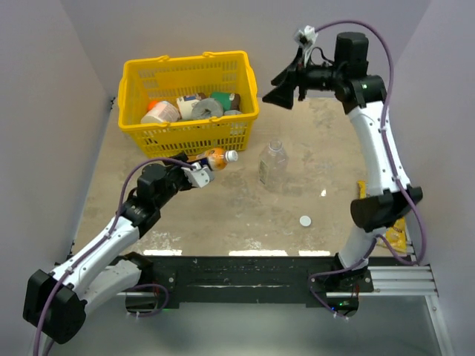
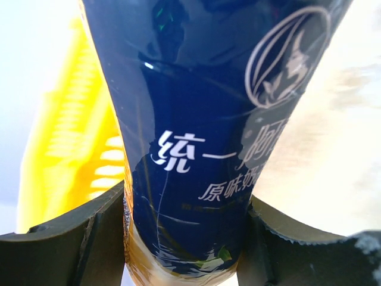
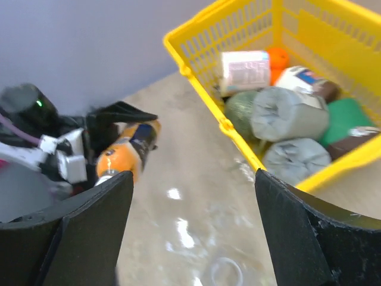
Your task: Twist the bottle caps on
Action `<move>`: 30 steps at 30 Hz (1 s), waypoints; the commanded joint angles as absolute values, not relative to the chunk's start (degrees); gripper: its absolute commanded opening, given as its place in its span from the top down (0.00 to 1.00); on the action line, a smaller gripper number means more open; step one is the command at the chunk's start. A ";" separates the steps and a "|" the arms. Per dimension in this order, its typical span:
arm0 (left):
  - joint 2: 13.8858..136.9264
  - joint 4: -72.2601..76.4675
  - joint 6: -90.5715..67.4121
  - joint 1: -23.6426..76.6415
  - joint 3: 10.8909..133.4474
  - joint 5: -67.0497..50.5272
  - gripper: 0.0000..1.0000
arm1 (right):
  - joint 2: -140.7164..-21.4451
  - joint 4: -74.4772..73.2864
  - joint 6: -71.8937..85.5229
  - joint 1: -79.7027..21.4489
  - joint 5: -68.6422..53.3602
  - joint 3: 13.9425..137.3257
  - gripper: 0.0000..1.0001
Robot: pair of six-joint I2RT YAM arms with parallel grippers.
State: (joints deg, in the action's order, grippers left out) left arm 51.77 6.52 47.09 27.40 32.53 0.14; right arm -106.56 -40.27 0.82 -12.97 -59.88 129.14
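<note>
Orange bottle: the orange bottle (image 1: 215,158) was off the tabletop (image 1: 223,215), held on its side just in front of the near right corner of the yellow basket (image 1: 185,63).
Its cap: a fitted cap (image 1: 231,156), white, sat on its neck, pointing right; this half looked done or nearly so, though how tightly it was screwed could not be told.
Left gripper: the left gripper (image 1: 202,169) was clamped around the body of the orange bottle, one finger on each side of the label in the left wrist view.
Clear bottle: the clear bottle (image 1: 272,165) stood upright near the middle of the tabletop, right of the orange bottle and apart from it, with no cap visible on its mouth.
Loose cap: the loose cap (image 1: 305,220) lay flat on the tabletop, nearer the near edge than the clear bottle and a little to its right.
Right gripper: the right gripper (image 1: 284,95) hung high over the far right part of the tabletop, jaws spread wide with nothing between them.
Left to do: by my judgement, picking up the loose cap and screwing it onto the clear bottle.
Label writing: the dark blue wrap read 统一, then a cut-off 阿, with 原味奶 below and a round line emblem above.
Basket writing: packs in the basket showed print too blurred to read.
</note>
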 commanded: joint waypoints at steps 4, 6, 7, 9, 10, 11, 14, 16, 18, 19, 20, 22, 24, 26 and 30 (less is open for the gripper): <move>53.26 -3.51 39.20 26.89 36.65 -17.21 1.00 | -72.73 -41.71 -50.88 -30.48 -34.73 89.44 0.21; 53.87 -3.69 38.32 26.89 37.53 -18.01 1.00 | -69.45 -38.24 -57.00 -32.42 -33.14 83.61 0.23; 53.96 -3.78 38.32 26.89 37.88 -18.89 1.00 | -68.91 -38.58 -58.26 -34.17 -32.26 83.41 0.26; 53.70 -3.61 38.58 26.89 38.41 -19.51 1.00 | -69.34 -38.15 -58.62 -34.89 -32.08 83.93 0.28; 53.70 -3.60 38.67 26.89 38.58 -20.03 1.00 | -69.87 -37.97 -58.71 -35.68 -32.17 84.20 0.30; 53.61 -3.69 39.19 26.89 38.76 -20.30 1.00 | -70.31 -38.06 -59.41 -36.12 -32.08 84.55 0.31; 53.53 -4.48 40.42 26.89 39.37 -21.62 1.00 | -71.45 -37.79 -61.34 -37.96 -31.99 84.90 0.34; 53.61 -4.48 40.69 26.89 39.55 -21.71 1.00 | -72.50 -39.02 -63.45 -39.63 -32.17 85.86 0.37; 53.70 -4.66 40.87 26.89 39.81 -21.53 1.00 | -74.44 -41.57 -65.47 -40.43 -32.96 87.88 0.39; 53.53 -4.66 40.96 26.89 39.90 -21.27 1.00 | -74.97 -42.27 -66.00 -41.13 -33.22 88.41 0.41; 53.53 -4.75 41.04 26.89 39.82 -21.10 1.00 | -75.23 -42.97 -66.70 -41.31 -33.57 88.85 0.41; 53.26 -4.83 41.13 26.89 39.64 -20.74 1.00 | -75.76 -43.94 -68.11 -42.27 -33.93 89.56 0.43; 53.00 -4.92 41.22 26.89 39.38 -20.65 1.00 | -75.85 -44.30 -68.90 -42.71 -34.01 89.56 0.45; 52.74 -4.92 41.31 26.89 39.11 -20.57 1.00 | -75.94 -44.38 -68.91 -43.06 -34.01 89.65 0.48; 52.65 -4.31 41.40 26.81 38.85 -20.48 1.00 | -76.46 -45.70 -69.52 -43.42 -34.10 90.26 0.55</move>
